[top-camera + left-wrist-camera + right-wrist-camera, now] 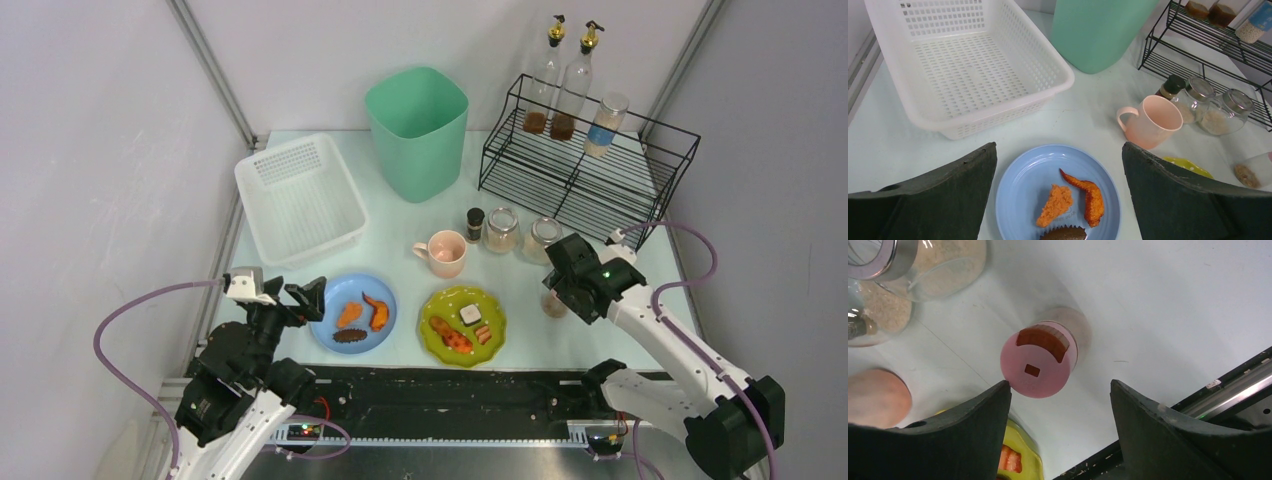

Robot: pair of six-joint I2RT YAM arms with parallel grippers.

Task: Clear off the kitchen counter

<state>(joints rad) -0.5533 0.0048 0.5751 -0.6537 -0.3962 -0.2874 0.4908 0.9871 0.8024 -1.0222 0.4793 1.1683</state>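
Note:
The kitchen counter [398, 238] holds a blue plate [330, 338] with a chicken wing, a breaded piece and a dark piece. A yellow-green plate [445, 303] holds more food. A pink cup [445, 252], a small dark-capped bottle [475, 224] and two glass jars [501, 230] [541, 238] stand behind them. My left gripper [305, 298] is open and empty over the blue plate's near-left side [1023, 185]. My right gripper [562, 290] is open above a pink-lidded shaker [1039, 360], which stands upright just beyond its fingertips [998, 400].
A white perforated basket [300, 200] sits empty at the back left, with a tall green bin [418, 130] beside it. A black wire rack [585, 175] at the back right holds two bottles and a jar. The black front rail [450, 390] runs along the near edge.

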